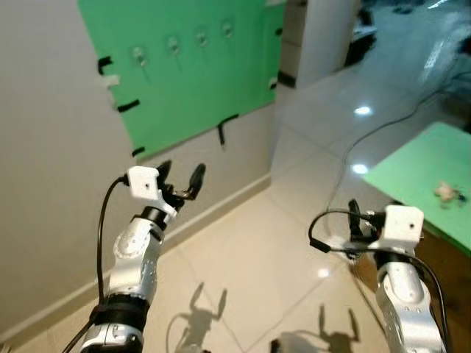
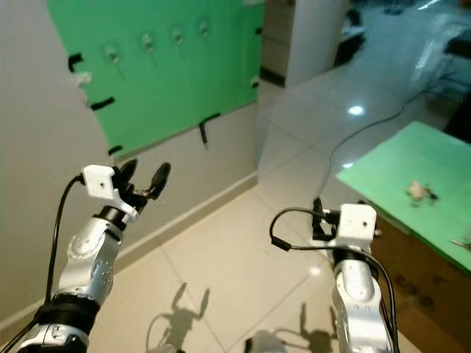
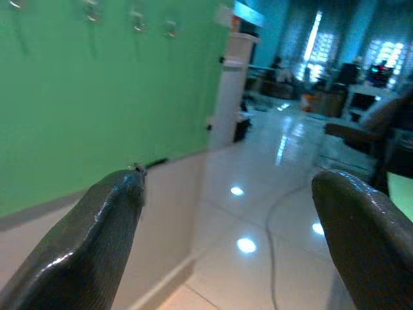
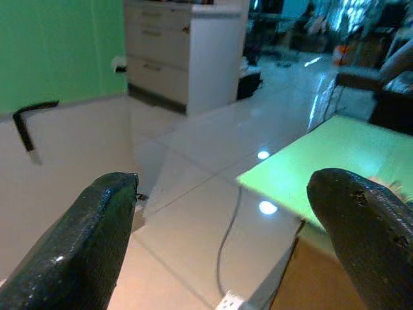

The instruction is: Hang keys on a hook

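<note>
A small bunch of keys (image 1: 447, 193) lies on a green-topped table (image 1: 419, 165) at my right. Several clear hooks (image 1: 174, 45) sit in a row near the top of a green board (image 1: 199, 81) taped to the wall, ahead on my left. My left gripper (image 1: 180, 175) is raised in front of the wall below the board, open and empty; its fingers (image 3: 103, 226) frame the board and the floor. My right gripper (image 1: 355, 217) is held low near the table's corner, open and empty, well short of the keys.
A black cable (image 1: 368, 136) snakes across the glossy tiled floor between the wall and the table. A white cabinet (image 4: 174, 58) stands past the board's far edge. Furniture and chairs sit in the background.
</note>
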{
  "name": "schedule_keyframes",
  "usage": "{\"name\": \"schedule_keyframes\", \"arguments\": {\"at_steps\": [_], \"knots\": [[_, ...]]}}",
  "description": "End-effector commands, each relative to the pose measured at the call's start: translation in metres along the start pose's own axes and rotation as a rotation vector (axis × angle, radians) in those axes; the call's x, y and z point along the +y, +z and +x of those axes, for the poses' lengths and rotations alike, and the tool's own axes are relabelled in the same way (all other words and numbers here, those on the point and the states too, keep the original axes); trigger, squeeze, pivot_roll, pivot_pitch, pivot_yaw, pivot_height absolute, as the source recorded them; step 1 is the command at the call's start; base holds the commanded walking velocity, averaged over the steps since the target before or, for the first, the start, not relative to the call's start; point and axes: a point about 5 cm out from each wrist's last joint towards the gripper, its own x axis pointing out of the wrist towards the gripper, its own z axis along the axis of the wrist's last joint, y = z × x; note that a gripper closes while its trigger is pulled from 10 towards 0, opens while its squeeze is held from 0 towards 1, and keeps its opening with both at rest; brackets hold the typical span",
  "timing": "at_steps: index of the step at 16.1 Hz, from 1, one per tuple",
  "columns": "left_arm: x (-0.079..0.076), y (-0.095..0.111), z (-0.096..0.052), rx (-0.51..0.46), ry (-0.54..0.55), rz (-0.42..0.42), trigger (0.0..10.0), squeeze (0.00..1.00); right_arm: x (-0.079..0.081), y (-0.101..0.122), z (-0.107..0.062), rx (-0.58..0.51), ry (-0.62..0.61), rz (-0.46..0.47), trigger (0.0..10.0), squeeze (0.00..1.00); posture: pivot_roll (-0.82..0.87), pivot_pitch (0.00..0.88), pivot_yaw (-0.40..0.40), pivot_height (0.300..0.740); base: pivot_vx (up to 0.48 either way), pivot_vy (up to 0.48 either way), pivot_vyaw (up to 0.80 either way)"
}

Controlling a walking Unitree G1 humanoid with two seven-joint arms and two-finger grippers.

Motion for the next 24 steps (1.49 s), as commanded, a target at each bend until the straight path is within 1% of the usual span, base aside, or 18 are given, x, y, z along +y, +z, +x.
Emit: {"name": "schedule_keyframes", "arguments": {"at_steps": [1,3,4,5,7,9,11,14,16,17,18,20,21,22,24], "knots": [[0.002,-0.003,0.001,0.032,-0.008,0.009,10.0,1.0,0.009,0.011,0.004,-0.031,0.042,-0.014,10.0,0.0,-0.12,0.0,0.062,0.697,0.0,0.0,-0.65],[0.003,-0.01,-0.004,0.061,0.009,-0.011,10.0,1.0,0.01,0.016,0.008,-0.038,0.054,-0.07,10.0,0.0,-0.12,0.0,0.061,0.697,0.0,0.0,-0.64],[0.003,-0.014,-0.006,0.077,0.016,-0.03,10.0,1.0,0.01,0.017,0.008,-0.043,0.052,-0.07,10.0,0.0,-0.12,0.0,0.061,0.697,0.0,0.0,-0.63],[0.003,-0.014,-0.006,0.075,0.012,-0.03,10.0,1.0,0.009,0.017,0.008,-0.042,0.051,-0.069,10.0,0.0,-0.12,0.0,0.057,0.697,0.0,0.0,-0.63],[0.005,-0.016,-0.007,0.071,0.032,-0.063,10.0,1.0,0.007,0.016,0.005,-0.041,0.043,-0.072,10.0,0.0,-0.13,0.0,0.055,0.697,0.0,0.0,-0.63],[0.005,-0.016,-0.007,0.076,0.03,-0.057,10.0,1.0,0.004,0.016,0.003,-0.039,0.028,-0.07,10.0,0.0,-0.13,0.0,0.053,0.697,0.0,0.0,-0.63],[0.003,-0.017,-0.006,0.084,0.023,-0.046,10.0,1.0,0.001,0.012,-0.001,-0.021,0.007,-0.047,10.0,0.0,-0.14,0.0,0.053,0.697,0.0,0.0,-0.63],[0.002,-0.018,-0.005,0.092,0.006,-0.036,10.0,1.0,0.002,0.006,-0.004,-0.002,-0.001,-0.021,10.0,0.0,-0.14,0.0,0.06,0.697,0.0,0.0,-0.63],[-0.002,-0.018,-0.005,0.095,-0.025,-0.027,10.0,1.0,0.002,0.005,-0.004,0.002,0.002,-0.024,10.0,0.0,-0.14,0.0,0.061,0.697,0.0,0.0,-0.63],[-0.002,-0.019,-0.004,0.102,-0.029,-0.025,10.0,0.81,0.002,0.005,-0.004,0.003,0.004,-0.025,10.0,0.0,-0.14,0.0,0.059,0.697,0.0,0.0,-0.63],[-0.002,-0.02,-0.004,0.11,-0.025,-0.021,10.0,0.0,0.002,0.004,-0.004,0.005,0.006,-0.024,10.0,0.0,-0.14,0.0,0.058,0.697,0.0,0.0,-0.63],[-0.001,-0.022,-0.003,0.139,0.003,0.0,10.0,0.0,0.002,0.002,-0.003,0.017,0.014,-0.037,10.0,0.0,-0.14,0.0,0.057,0.697,0.0,0.0,-0.63],[-0.003,-0.023,-0.002,0.139,-0.009,-0.001,10.0,0.0,0.005,0.003,-0.002,0.004,0.027,-0.05,10.0,0.0,-0.14,0.0,0.057,0.697,0.0,0.0,-0.63],[-0.004,-0.022,-0.001,0.132,-0.011,-0.006,10.0,0.0,0.006,0.003,-0.001,0.005,0.029,-0.069,10.0,0.0,-0.14,0.0,0.058,0.697,0.48,0.0,0.0],[-0.006,-0.023,0.0,0.135,-0.02,0.009,10.0,0.0,0.008,0.002,-0.001,0.011,0.033,-0.068,10.0,0.0,-0.14,0.0,0.058,0.697,0.48,0.0,0.0]]}}
